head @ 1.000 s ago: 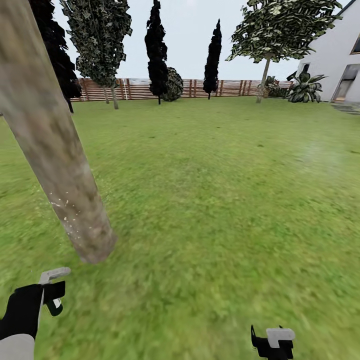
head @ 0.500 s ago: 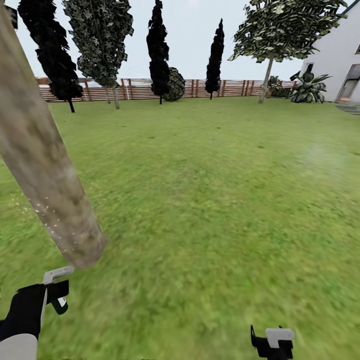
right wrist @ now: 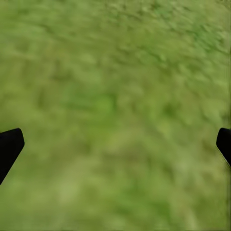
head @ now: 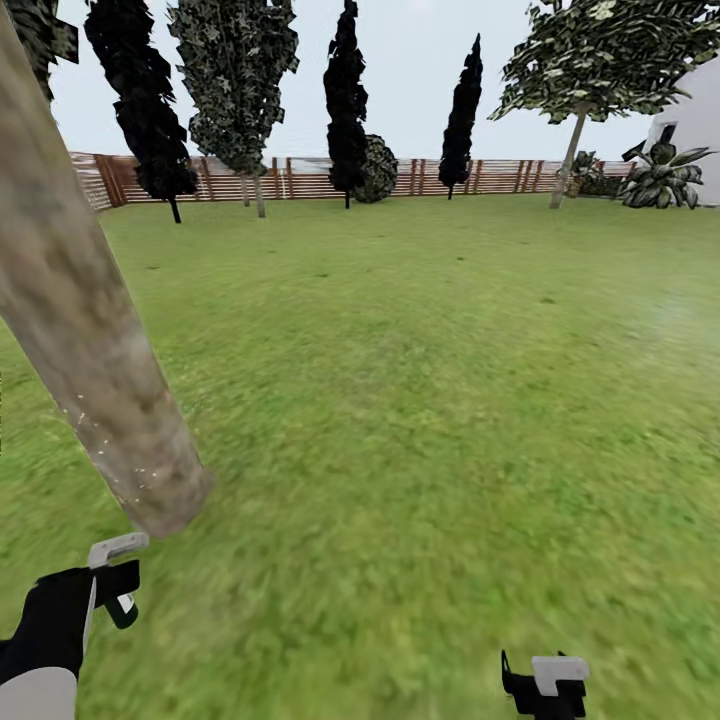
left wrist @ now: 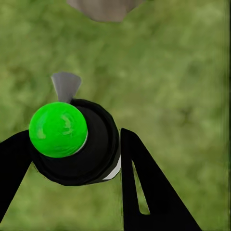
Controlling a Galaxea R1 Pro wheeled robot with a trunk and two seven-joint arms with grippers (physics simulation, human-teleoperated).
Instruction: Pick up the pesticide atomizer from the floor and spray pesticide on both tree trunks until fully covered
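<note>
While the lawn (head: 430, 400) spreads wide toward the far slat fence (head: 480, 176) and its row of dark conifers, the thing that matters stands near at the left: a thick grey-beige tree trunk (head: 80, 300), leaning across the head view from the upper left corner down to its foot in the grass, with fine white specks of pesticide (head: 120, 470) scattered over its lowest stretch and the column above them bare. A second leafy tree (head: 575, 130) with a thin pale stem stands far off to the right, by the white house. Smaller and nearer, the left gripper (head: 105, 590) sits just in front of the trunk's foot, its black fingers (left wrist: 144, 192) pinched on the pesticide atomizer (left wrist: 72, 139), whose green cap and grey nozzle point toward the trunk base at the edge of the left wrist view. The right gripper (head: 545, 685) hangs low at the near right, well apart from the trunk, its fingertips spread wide over bare grass and holding nothing. Judging by this, the left arm is plainly the closer one, and the trunk's long axis runs up and away from the nozzle, so further spraying would likely need the aim raised along it.
</note>
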